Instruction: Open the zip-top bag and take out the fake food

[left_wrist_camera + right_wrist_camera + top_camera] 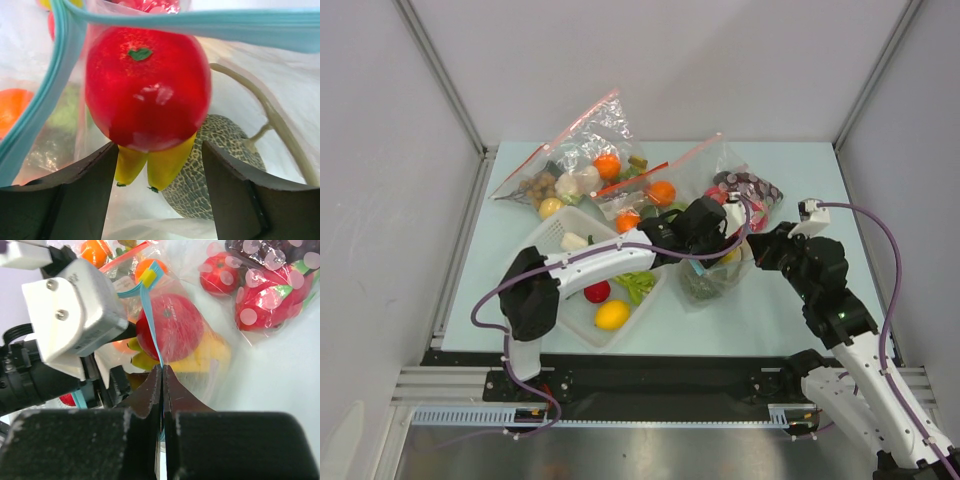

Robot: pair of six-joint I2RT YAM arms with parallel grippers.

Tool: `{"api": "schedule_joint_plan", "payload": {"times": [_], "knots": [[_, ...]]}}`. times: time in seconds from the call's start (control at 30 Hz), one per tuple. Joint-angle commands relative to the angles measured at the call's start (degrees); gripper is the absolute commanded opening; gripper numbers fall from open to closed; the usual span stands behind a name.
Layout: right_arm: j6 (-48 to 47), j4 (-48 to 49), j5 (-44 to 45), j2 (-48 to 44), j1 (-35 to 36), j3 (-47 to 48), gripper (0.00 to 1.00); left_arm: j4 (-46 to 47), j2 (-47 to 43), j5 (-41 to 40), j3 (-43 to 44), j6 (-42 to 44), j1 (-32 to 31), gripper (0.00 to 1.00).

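Note:
The zip-top bag [716,280] lies at mid-table, its light blue zip strip [225,24] spread open. My left gripper [157,195] is open, its tips inside the bag mouth; in the top view it [705,235] sits over the bag's top. Just ahead of its jaws are a red round fruit [147,90], yellow banana tips [162,167] between the fingers, and a netted melon [225,160] behind. My right gripper [163,371] is shut on the blue zip strip [150,320], beside the red fruit [175,325] and banana [212,355]; in the top view it [760,245] holds the bag's right edge.
A white basket [563,232] at front left holds a lemon [612,315], a red piece [597,291] and green pieces [638,285]. Two red-strip bags [575,150] [665,185] lie at the back. A polka-dot bag [752,190] lies at back right.

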Motion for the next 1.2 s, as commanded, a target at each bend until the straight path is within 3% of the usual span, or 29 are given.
{"api": "schedule_joint_plan", "payload": {"times": [0.0, 0.1, 0.23, 0.47, 0.57, 0.6, 0.7, 0.8, 1.03, 1.17], "knots": [[-0.72, 3.18, -0.55, -0.13, 0.14, 0.11, 0.00, -3.45, 2.10, -5.03, 0.79, 1.58, -0.49, 0.74], [-0.72, 3.71, -0.73, 0.04, 0.14, -0.07, 0.00, -2.58, 1.58, -7.06, -0.35, 2.11, -0.85, 0.75], [-0.72, 3.71, -0.73, 0.13, -0.12, -0.15, 0.00, 6.03, -3.08, -8.56, -7.82, 3.26, -1.29, 0.82], [-0.63, 3.88, -0.73, 0.05, -0.30, -0.51, 0.00, 3.76, -0.45, -10.23, -6.77, 3.96, -1.29, 0.85], [-0.81, 3.62, -0.73, -0.22, -0.38, -0.51, 0.00, 3.58, 0.34, -9.71, -7.04, 3.70, -1.29, 0.74], [-0.81, 3.44, -0.73, -0.22, -0.38, -0.42, 0.00, 3.32, 0.52, -9.79, -7.04, 3.87, -1.29, 0.61], [-0.81, 3.27, -0.73, -0.40, -0.65, -0.42, 0.00, 2.26, 0.52, -10.67, -7.04, 4.05, -1.38, 0.38], [-0.81, 3.35, -0.73, -0.57, -0.74, -0.59, 0.00, 1.82, -0.71, -10.76, -7.21, 4.05, -1.38, 0.23], [-0.54, 3.88, -0.73, 0.13, -0.82, -1.12, 0.00, 0.77, -4.23, -10.49, -6.08, 4.05, -2.16, 0.02], [-0.63, 4.23, -0.73, 0.48, -0.82, -1.65, 0.00, -0.81, -5.63, -11.37, -4.67, 4.31, -2.61, 0.00]]}}
